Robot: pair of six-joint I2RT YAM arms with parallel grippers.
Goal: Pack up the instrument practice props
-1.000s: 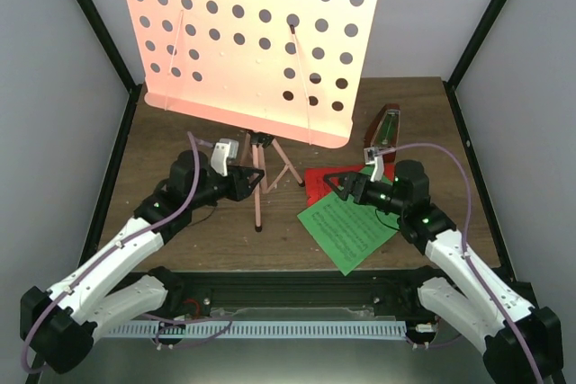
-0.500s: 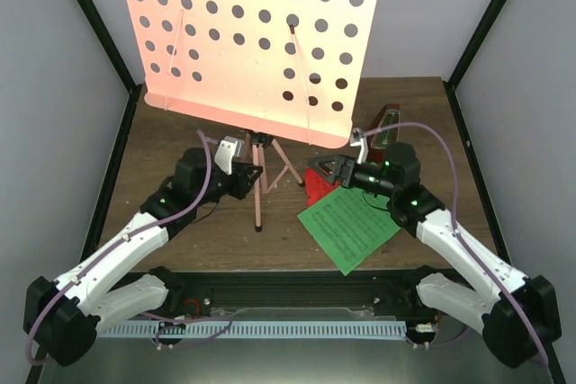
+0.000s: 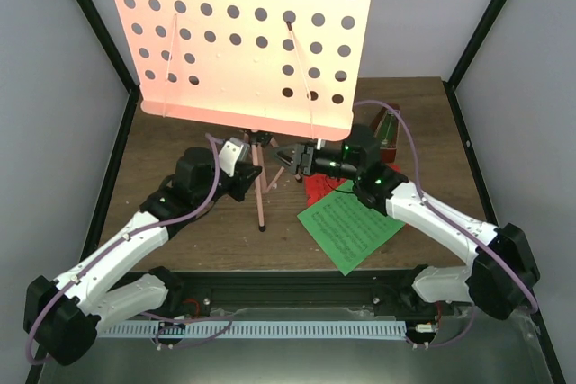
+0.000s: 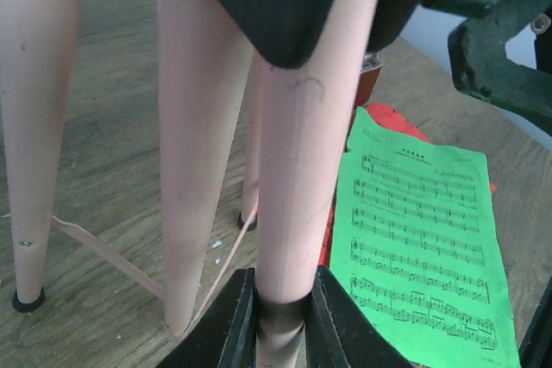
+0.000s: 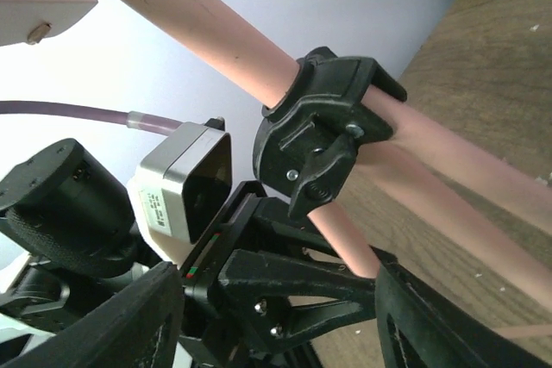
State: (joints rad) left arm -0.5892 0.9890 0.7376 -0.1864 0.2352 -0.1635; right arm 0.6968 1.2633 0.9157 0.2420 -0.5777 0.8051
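Item one on our list is the pink tripod music stand (image 3: 236, 42), upright near the middle of the wooden table (image 3: 171, 141). Its hole-dotted desk is tilted and hides much of the far tabletop in the overhead view. We record three pink legs (image 4: 194, 170) splayed below a black collar (image 5: 319, 131) that rings the shaft, with thin pink straps running between the legs low down. Item two is the left gripper (image 4: 282, 286), reaching in from the left. Its two fingers (image 4: 235, 327) press against either side of the nearest leg, well above the foot, so we enter it as clamped on the stand. Item three is the right gripper (image 5: 278, 277), coming in from the right at collar height. Its jaws stand wide apart, with the collar and a leg just ahead of the gap, and we see neither finger touching the stand. Item four is the green music sheet (image 3: 348, 227), flat on the table to the right of the tripod, near the front edge, with its printed staves facing up. Item five is the red music sheet (image 3: 317, 188), also flat, lying partly beneath the far end of the green one and under the right arm. Item six is the small reddish-brown metronome (image 3: 391, 132), upright at the far right of the table, behind the right arm and partly hidden by it. We cannot tell whether its cover is on.
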